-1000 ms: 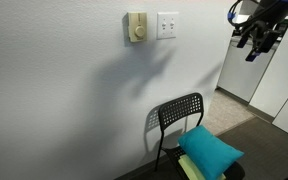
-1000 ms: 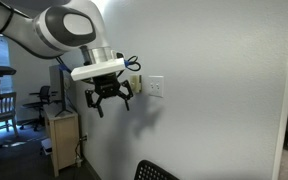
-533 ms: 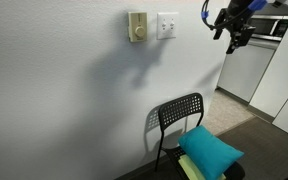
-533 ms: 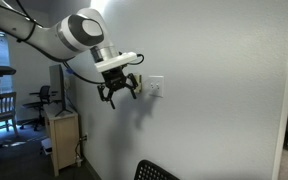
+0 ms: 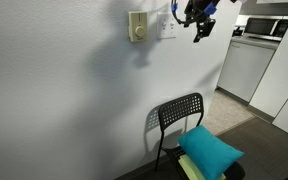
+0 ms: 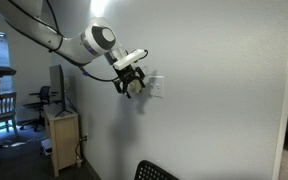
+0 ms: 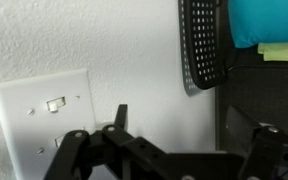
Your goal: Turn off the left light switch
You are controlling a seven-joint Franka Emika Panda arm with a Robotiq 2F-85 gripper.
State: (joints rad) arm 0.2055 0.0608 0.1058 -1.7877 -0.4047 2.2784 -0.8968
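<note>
Wall first, from the left in an exterior view: the cream-yellow knob unit (image 5: 136, 26), just beside it the white wall plate (image 5: 167, 27), then the tool (image 5: 197, 20), close to the plate's right edge with its jaws spread. The left light switch (image 5: 163, 24) sits in the plate's left half, nearest the knob unit, too small to read its position. I judge this the final approach. The tool needs to cross the right toggle without brushing it, set a single fingertip on the left one alone, and push gently along its travel. The wrist view shows one toggle (image 7: 55, 103) clearly; which one, I cannot tell.
</note>
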